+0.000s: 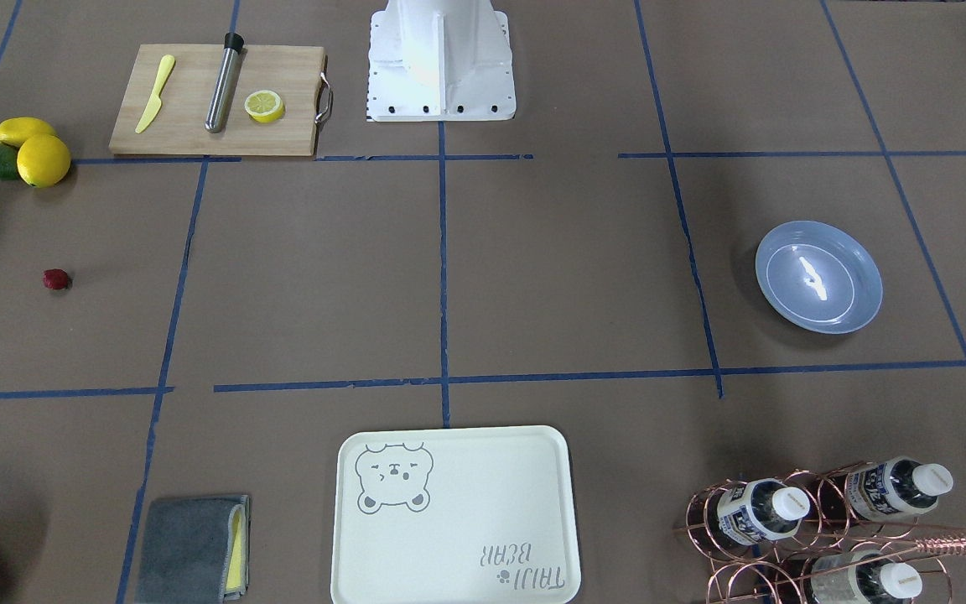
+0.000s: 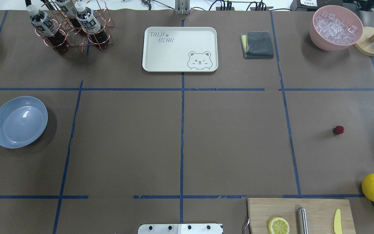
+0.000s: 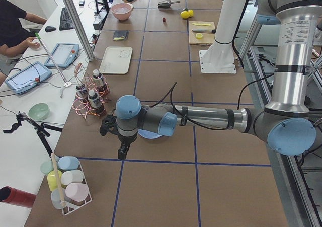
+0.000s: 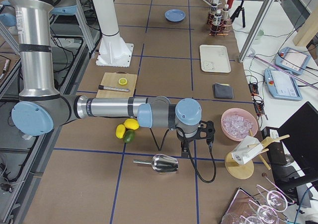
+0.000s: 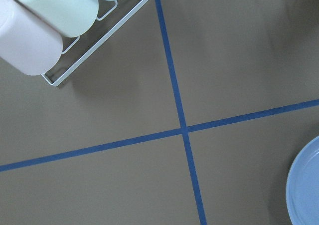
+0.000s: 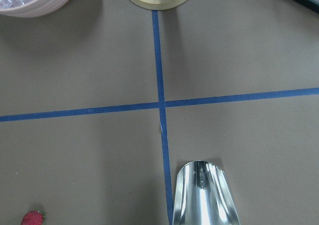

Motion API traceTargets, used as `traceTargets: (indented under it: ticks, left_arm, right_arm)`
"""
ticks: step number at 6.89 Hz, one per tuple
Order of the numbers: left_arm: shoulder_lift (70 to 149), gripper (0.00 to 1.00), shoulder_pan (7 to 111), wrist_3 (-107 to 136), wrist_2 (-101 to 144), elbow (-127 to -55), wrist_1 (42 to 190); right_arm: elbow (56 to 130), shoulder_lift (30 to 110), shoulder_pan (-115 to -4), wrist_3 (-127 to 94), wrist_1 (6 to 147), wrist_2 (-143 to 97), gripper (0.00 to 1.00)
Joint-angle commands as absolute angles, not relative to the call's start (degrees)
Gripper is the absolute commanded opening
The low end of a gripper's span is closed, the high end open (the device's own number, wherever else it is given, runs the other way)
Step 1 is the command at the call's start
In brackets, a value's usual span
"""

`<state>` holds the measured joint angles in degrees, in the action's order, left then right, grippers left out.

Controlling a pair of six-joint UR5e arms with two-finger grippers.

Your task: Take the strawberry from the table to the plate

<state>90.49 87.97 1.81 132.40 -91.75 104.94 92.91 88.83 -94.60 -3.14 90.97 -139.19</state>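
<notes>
The strawberry (image 1: 56, 279) (image 2: 338, 130) is a small dark red berry lying alone on the brown table (image 2: 232, 146), on the robot's right side; the right wrist view catches the strawberry (image 6: 33, 218) at its lower left edge. The pale blue plate (image 1: 835, 315) (image 2: 19, 122) sits empty on the robot's left side, and a sliver of the plate (image 5: 305, 190) shows in the left wrist view. The left gripper (image 3: 122, 152) hangs beside the plate, past the table's left part. The right gripper (image 4: 185, 145) hovers near a metal scoop. Whether either is open or shut, I cannot tell.
A cutting board (image 1: 215, 101) holds a yellow knife, a steel rod and a lemon half. Lemons and an avocado lie near the strawberry. A bear tray (image 2: 180, 48), grey cloth (image 2: 257, 45), bottle rack (image 2: 70, 26), ice bowl (image 2: 335, 27) and scoop (image 6: 204, 195) stand around.
</notes>
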Motion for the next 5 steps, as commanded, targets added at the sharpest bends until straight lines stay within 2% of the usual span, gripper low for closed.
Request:
traceTargets:
  ticks: [1,3,5]
  left_arm:
    - [84.59,1.0,79.42,22.14,132.28,-91.58,125.82]
    - [81.22,1.0,71.05,36.07,131.66,-89.32,140.21]
    - [81.12,0.98,66.47,44.43,127.3,-86.05,148.16]
  right_arm:
    - [93.51,88.59,-94.22,-3.16,90.97,-139.48,1.0]
    - [94.3,88.51,-93.52,-3.43,91.05,-139.48,1.0]
    - [98.16,87.98,-93.07,-3.78,91.14,-138.69,1.0]
